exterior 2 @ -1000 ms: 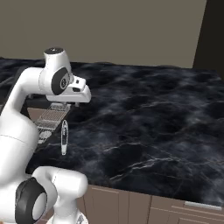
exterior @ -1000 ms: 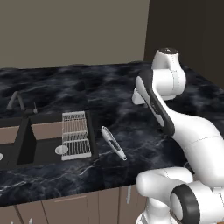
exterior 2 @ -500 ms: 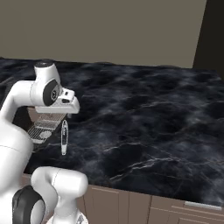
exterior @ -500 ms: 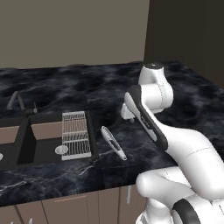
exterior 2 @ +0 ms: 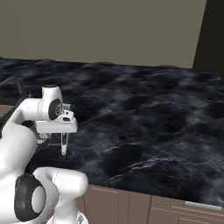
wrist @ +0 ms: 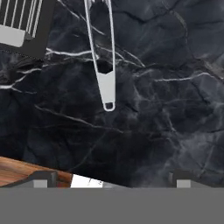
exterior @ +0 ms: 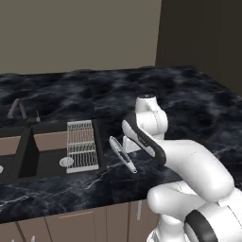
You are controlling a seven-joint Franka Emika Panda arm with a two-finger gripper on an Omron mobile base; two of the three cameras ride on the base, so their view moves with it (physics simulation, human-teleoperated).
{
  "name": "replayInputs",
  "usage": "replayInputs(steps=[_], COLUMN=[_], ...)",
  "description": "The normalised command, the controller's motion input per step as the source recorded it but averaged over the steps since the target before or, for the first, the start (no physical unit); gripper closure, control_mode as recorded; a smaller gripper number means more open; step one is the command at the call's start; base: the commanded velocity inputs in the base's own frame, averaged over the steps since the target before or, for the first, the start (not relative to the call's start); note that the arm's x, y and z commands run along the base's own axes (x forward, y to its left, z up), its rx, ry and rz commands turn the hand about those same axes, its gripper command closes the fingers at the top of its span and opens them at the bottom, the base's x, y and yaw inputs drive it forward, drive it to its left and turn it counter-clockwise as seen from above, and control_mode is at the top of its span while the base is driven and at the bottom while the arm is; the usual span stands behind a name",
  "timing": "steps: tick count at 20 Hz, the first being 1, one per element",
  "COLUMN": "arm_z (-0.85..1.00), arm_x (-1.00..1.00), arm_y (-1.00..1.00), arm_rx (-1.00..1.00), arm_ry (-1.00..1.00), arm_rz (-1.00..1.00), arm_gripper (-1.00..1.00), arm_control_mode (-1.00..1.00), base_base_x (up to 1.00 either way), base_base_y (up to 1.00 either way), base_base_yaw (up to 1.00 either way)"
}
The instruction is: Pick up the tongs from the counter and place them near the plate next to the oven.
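The silver-grey tongs (exterior: 122,154) lie flat on the black marble counter (exterior: 189,104), just right of the sink. In the hand view the tongs (wrist: 103,57) run away from me, their closed hinged end nearest. My gripper (wrist: 111,180) hovers open over bare counter short of that end, its fingertips (wrist: 41,179) set wide apart with nothing between them. From the left base view my gripper (exterior: 128,146) sits low, right beside the tongs. In the right base view one end of the tongs (exterior 2: 64,146) pokes out below the hand. The plate and the oven are out of view.
A white wire rack (exterior: 82,144) lies over the right edge of the sink (exterior: 42,158), left of the tongs, with a dark faucet (exterior: 21,111) behind. The rack's corner (wrist: 22,17) appears in the hand view. The counter's front edge, with wooden floor (wrist: 17,170) below, is close behind the fingers.
The arm has folded forward and down, bringing the hand from high over the counter to low beside the tongs. The tongs have not moved.
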Motion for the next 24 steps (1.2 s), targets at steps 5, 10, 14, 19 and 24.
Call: replayInputs(steps=[5, 10, 14, 19, 24], arm_z=[-0.46, -0.18, -0.56, -0.71, -0.32], arm_x=[0.6, 0.56, 0.59, 0.07, -0.32], arm_y=[0.46, 0.0, -0.05, -0.01, 0.0], arm_rx=[0.0, 0.0, 0.0, 0.01, 0.0], arm_ry=[0.04, -0.01, -0.03, -0.03, 0.0], arm_rz=[0.21, 0.01, 0.0, 0.0, 0.03], arm_gripper=[-1.0, -1.0, -1.0, -1.0, -1.0], arm_control_mode=[-1.0, -1.0, -1.0, -1.0, -1.0], base_base_x=[0.0, 0.0, 0.0, 0.0, 0.0], base_base_y=[0.0, 0.0, 0.0, 0.0, 0.0], base_base_yaw=[0.0, 0.0, 0.0, 0.0, 0.0])
